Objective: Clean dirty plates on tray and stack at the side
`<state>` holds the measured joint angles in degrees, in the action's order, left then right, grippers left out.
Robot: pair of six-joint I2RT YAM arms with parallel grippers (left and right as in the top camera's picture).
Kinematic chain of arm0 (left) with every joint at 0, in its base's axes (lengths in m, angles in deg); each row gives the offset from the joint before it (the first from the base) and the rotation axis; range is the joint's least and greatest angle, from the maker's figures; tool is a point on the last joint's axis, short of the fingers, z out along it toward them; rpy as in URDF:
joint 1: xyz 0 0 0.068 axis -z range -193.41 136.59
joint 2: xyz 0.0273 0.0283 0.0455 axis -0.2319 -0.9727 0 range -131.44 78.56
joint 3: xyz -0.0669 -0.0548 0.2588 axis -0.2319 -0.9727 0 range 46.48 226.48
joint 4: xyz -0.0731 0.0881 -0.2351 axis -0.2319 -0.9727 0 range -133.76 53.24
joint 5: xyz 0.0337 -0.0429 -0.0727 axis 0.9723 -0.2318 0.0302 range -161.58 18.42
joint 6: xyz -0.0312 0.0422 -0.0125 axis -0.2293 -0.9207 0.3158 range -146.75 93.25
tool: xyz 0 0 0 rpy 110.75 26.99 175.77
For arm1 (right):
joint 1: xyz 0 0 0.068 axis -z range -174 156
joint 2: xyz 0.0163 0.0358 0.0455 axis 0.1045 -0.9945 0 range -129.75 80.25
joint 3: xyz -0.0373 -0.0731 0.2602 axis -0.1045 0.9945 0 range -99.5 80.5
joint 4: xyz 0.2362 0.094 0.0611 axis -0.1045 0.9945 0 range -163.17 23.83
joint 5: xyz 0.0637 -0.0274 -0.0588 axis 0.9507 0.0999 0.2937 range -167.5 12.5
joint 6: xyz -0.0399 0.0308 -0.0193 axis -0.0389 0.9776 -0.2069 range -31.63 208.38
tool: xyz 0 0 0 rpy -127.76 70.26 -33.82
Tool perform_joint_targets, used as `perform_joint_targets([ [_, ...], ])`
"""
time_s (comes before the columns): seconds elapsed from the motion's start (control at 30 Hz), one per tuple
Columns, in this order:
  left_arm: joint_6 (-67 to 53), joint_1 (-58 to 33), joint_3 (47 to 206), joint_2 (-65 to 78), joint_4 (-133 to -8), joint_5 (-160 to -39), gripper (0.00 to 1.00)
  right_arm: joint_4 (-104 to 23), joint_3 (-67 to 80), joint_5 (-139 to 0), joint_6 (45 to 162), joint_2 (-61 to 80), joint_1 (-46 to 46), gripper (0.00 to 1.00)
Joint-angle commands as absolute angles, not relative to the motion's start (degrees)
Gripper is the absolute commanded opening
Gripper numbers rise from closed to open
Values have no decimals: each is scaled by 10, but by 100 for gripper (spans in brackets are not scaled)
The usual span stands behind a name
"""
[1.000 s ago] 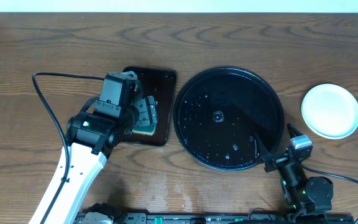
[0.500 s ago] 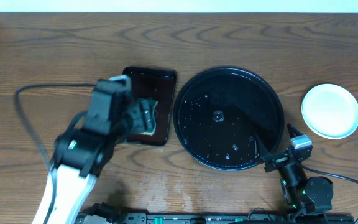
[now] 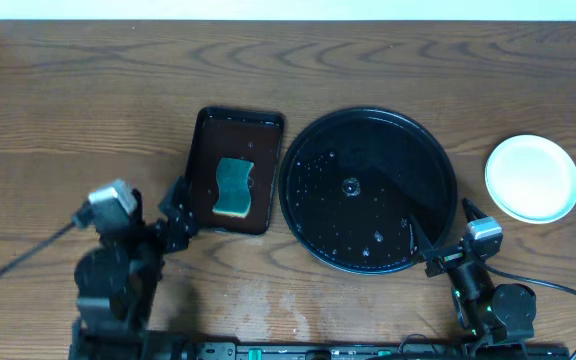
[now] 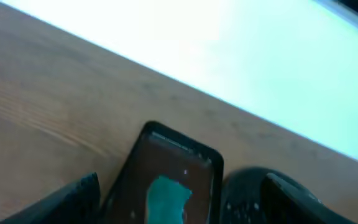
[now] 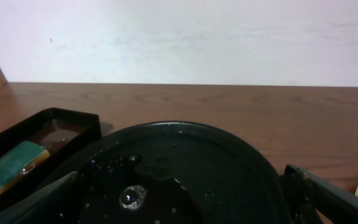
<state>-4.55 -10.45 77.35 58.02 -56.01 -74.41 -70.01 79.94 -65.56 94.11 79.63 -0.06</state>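
Far L, near the front edge of the wood table (image 3: 78, 90), the left claw (image 3: 181, 215) hung w/ its jaws spread wide and nothing btwn them, pointing toward the small rectangular tray (image 3: 208, 160). It sat just off that tray's front-left corner; from above I couldn't tell if it touched. In the left wrist view, both dark fingers (image 4: 73, 200) framed the same tray, all blurry. A green sponge (image 3: 233, 186) lay flat inside it, w/ a yellowish layer showing at its near edge.

Next over, just beside the rect. tray w/ a thin gap, sat the big round tray (image 3: 313, 130). It was glossy black w/ a raised rim, water beads scattered over its floor and a bigger drop near center.

At its front-right rim the right claw (image 3: 442, 232) hung well above the table, jaws also spread full & empty. One finger overlapped the rim as seen from above; the other was off to the side over the table.

Far R, apart from the round tray, the plates (image 3: 532, 178) lay on the table as one pale round shape. I couldn't count the layers from above, but the top face looked clean white.
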Motion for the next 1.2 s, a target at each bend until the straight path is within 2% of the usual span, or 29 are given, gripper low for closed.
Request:
perform_joint_targets([
  [0.0, -51, -114, 704, 651, -522, -737, 83, -700, 802, -657, 934, 800, -5, 99],
  [0.3, -51, -115, 564, 780, -420, -737, 83, -700, 802, -657, 934, 800, -5, 99],
  [0.63, -39, -141, 474, 785, -325, -738, 83, -700, 802, -657, 934, 800, -5, 99],
  [1.17, -38, -140, 467, 785, -387, -739, 83, -700, 802, -657, 934, 800, -5, 99],
])
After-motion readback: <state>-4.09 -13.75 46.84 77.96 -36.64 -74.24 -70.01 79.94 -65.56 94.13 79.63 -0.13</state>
